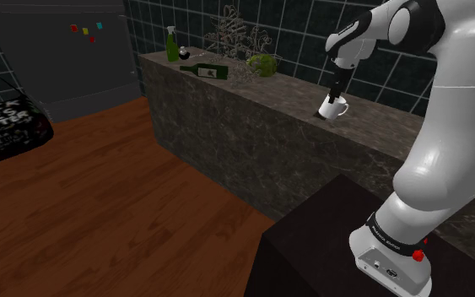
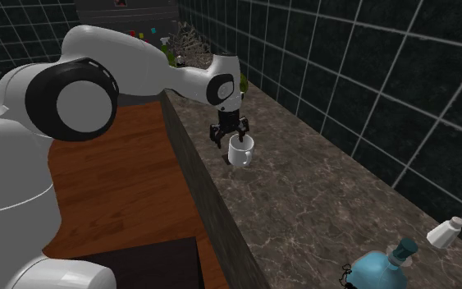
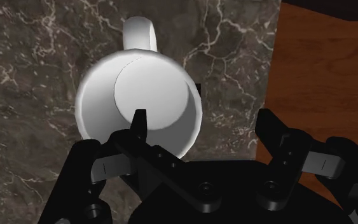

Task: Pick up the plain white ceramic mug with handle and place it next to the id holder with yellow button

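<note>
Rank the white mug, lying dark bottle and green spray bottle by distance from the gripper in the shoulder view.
1. White mug, directly under the gripper.
2. Lying dark bottle, farther along the counter.
3. Green spray bottle, at the counter's far end.

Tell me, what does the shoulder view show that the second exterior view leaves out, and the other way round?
The shoulder view adds a dark bottle lying on its side at the counter's far end, plus a black bag with white lettering at that view's left edge. The second exterior view adds a blue bottle and a small white shaker. Both share the white mug upright on the marble counter, the open black gripper just above it, the wooden floor and the dark tiled wall.
</note>
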{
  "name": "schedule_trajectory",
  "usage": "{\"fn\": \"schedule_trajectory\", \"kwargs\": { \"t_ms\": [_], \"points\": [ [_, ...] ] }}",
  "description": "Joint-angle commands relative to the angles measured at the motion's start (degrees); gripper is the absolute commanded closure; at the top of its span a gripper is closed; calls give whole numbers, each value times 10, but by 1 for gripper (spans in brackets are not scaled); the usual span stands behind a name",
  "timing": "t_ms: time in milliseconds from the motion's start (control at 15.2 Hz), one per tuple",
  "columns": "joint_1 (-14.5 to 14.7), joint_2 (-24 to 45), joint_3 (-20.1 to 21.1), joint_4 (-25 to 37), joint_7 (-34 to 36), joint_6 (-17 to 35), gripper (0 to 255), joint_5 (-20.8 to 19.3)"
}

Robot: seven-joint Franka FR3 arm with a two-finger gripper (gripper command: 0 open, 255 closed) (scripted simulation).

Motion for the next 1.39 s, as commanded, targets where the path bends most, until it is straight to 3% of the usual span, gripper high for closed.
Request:
{"fn": "schedule_trajectory", "kwargs": {
  "t_ms": [0,330,858,924,1320],
  "points": [
    [-6,13,3,1,-7,11,0,7],
    [-10,29,7,-14,-14,40,0,17],
    [-10,29,7,-14,-14,39,0,17],
    [-10,29,7,-14,-14,39,255,17],
    [-10,29,7,-14,-14,39,255,17]
  ]
}}
